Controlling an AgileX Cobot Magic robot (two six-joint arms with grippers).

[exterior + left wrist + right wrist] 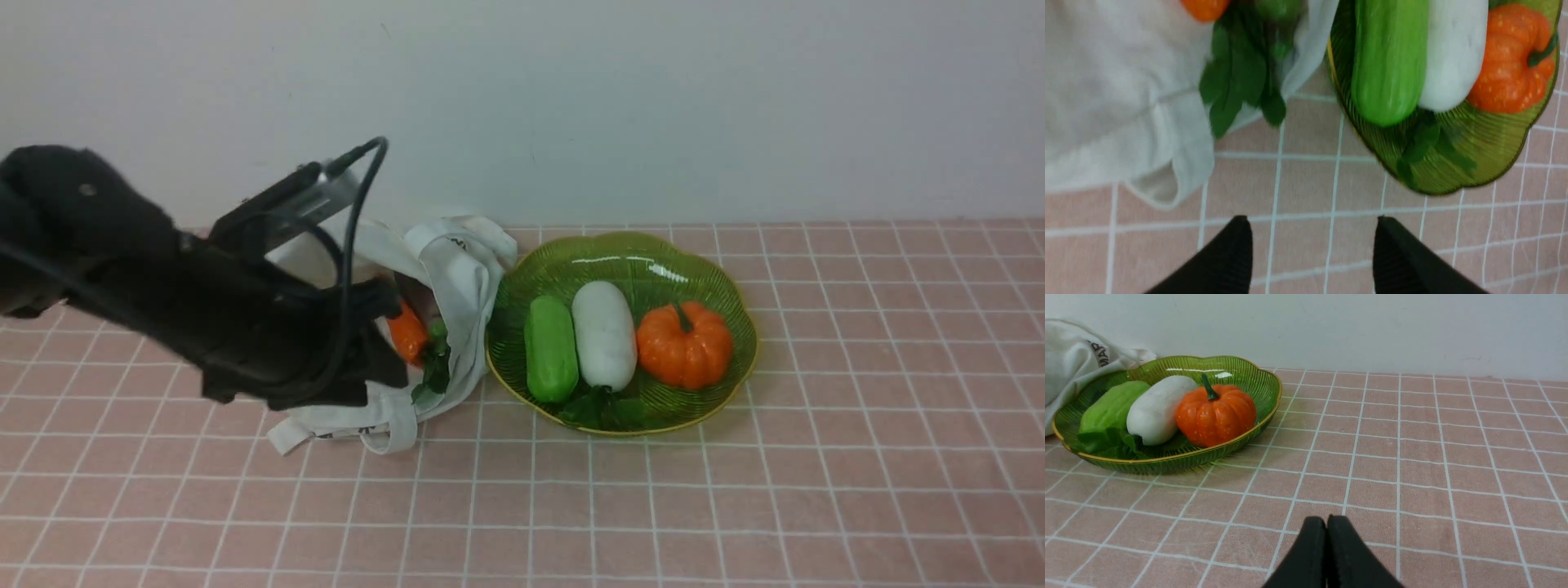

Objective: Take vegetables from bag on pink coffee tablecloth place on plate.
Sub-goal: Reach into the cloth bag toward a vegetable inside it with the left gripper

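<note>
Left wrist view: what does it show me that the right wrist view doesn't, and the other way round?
Only the left wrist view: the orange vegetable and dark leaves at the bag, and the left gripper, fingers apart.

Only the right wrist view: the wall, dark lettering on the bag, and the right gripper, fingers together.

Both: the bag, the gridded tablecloth, and the plate holding green and white vegetables and a pumpkin.
</note>
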